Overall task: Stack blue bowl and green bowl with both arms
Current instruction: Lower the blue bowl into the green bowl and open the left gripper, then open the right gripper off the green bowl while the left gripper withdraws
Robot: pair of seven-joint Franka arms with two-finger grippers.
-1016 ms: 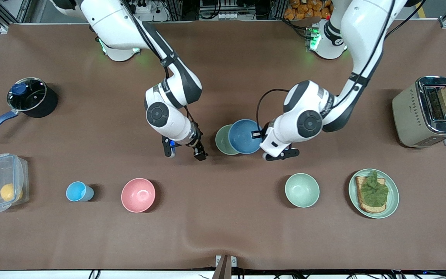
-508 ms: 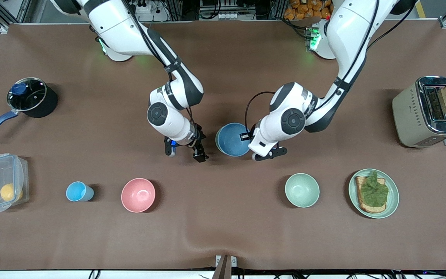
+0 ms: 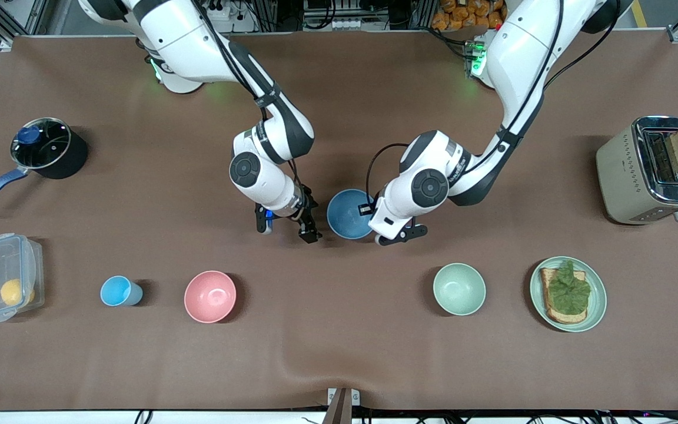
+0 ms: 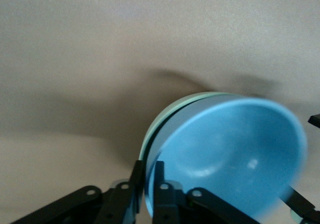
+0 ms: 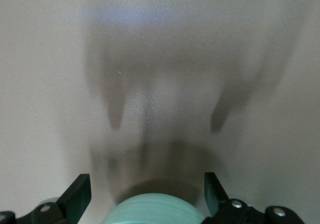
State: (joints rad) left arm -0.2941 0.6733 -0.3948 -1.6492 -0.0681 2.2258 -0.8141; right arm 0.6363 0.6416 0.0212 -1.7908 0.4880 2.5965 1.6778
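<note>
The blue bowl (image 3: 348, 213) is at the table's middle, tilted, its rim pinched by my left gripper (image 3: 368, 209), which is shut on it. In the left wrist view the blue bowl (image 4: 230, 154) lies over and partly in the green bowl (image 4: 161, 120), with only a sage rim showing beside my left gripper (image 4: 149, 184). In the front view the green bowl is almost wholly hidden under it. My right gripper (image 3: 309, 234) is open and empty beside the bowls, toward the right arm's end. In the right wrist view the green bowl's wall (image 5: 155, 211) shows low between my right gripper's (image 5: 146, 180) spread fingers.
Nearer the front camera stand a pink bowl (image 3: 210, 296), a light-blue cup (image 3: 116, 291), a pale mint bowl (image 3: 459, 288) and a green plate (image 3: 537, 294) with a sandwich. A toaster (image 3: 624, 171), a black pot (image 3: 65, 159) and a clear plastic box (image 3: 3, 277) stand at the table's ends.
My left gripper has carried the blue bowl toward the right arm's end, from overlapping the green bowl to covering it. My right gripper has shifted slightly toward the bowls, still open.
</note>
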